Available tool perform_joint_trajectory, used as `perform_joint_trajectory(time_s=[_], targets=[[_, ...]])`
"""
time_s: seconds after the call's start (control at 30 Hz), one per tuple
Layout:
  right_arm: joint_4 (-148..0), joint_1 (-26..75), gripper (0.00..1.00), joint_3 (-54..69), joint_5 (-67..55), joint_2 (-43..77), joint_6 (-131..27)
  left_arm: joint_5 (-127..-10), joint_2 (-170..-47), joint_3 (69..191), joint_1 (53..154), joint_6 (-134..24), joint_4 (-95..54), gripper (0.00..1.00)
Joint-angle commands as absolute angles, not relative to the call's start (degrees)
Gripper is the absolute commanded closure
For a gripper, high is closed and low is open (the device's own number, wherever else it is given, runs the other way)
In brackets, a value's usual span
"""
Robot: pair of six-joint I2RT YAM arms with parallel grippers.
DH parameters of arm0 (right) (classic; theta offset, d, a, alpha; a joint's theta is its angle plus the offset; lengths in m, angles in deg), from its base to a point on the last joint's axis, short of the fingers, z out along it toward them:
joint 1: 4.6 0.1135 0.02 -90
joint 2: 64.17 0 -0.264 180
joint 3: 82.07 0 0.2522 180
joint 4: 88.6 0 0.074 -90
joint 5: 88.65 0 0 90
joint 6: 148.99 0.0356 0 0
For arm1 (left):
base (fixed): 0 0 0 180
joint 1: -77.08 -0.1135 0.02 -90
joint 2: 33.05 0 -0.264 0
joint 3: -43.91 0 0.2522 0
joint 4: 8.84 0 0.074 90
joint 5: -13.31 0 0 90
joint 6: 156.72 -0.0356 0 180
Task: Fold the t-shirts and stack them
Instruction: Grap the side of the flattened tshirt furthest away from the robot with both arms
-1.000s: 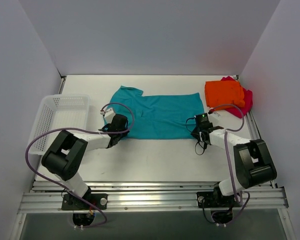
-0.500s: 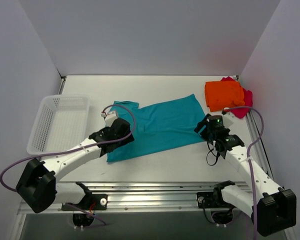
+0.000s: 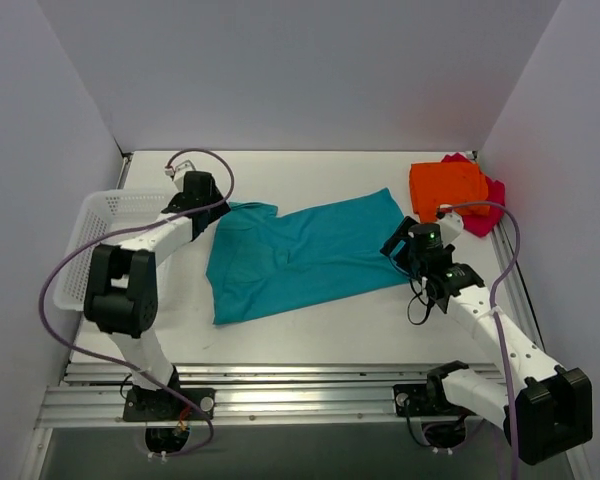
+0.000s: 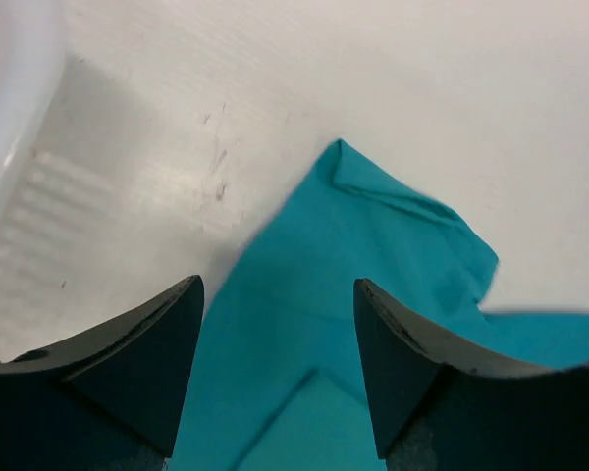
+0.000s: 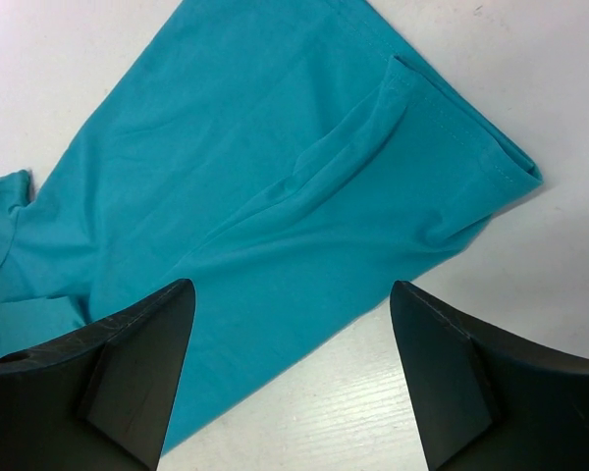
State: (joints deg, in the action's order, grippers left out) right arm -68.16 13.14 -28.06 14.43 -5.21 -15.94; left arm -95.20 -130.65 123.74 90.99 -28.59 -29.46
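While the teal t-shirt (image 3: 300, 255) lies mid-table (image 3: 310, 320), its far-left sleeve is under the left gripper (image 3: 195, 188) and its right hem corner under the right gripper (image 3: 405, 245). Both arms reach fwd, jaws wide, empty. Teal is flat, skewed, creased. Far right of it, the orange t-shirt (image 3: 448, 188) sits folded atop the pink t-shirt (image 3: 492, 208).

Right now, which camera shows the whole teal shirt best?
The top external view: the teal shirt is fully in frame there, edge to edge. The left wrist view catches only one corner of it; the right wrist view shows most of it, but not all.
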Motion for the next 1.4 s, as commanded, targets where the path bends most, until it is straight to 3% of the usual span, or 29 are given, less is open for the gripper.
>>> perform_joint_trajectory(time_s=[0.0, 0.13, 0.33, 1.37], targets=[[-71.05, 13.77, 0.24, -28.85, 15.76, -4.40, -17.68, -85.41, -141.13, 134.97, 87.72, -31.83, -23.57, 0.31], [-72.37, 13.77, 0.24, -29.38, 17.34, -4.14, -17.50, -81.62, -150.44, 142.46, 86.93, -31.65, -21.11, 0.33], [-73.69, 13.77, 0.25, -29.73, 19.46, -2.91, -17.85, -79.77, -154.07, 147.93, 86.75, -30.51, -21.99, 0.34], [-77.12, 13.69, 0.26, -29.82, 20.69, 4.13, -18.47, -82.67, -150.81, 141.78, 90.35, -24.44, -25.42, 0.36]])
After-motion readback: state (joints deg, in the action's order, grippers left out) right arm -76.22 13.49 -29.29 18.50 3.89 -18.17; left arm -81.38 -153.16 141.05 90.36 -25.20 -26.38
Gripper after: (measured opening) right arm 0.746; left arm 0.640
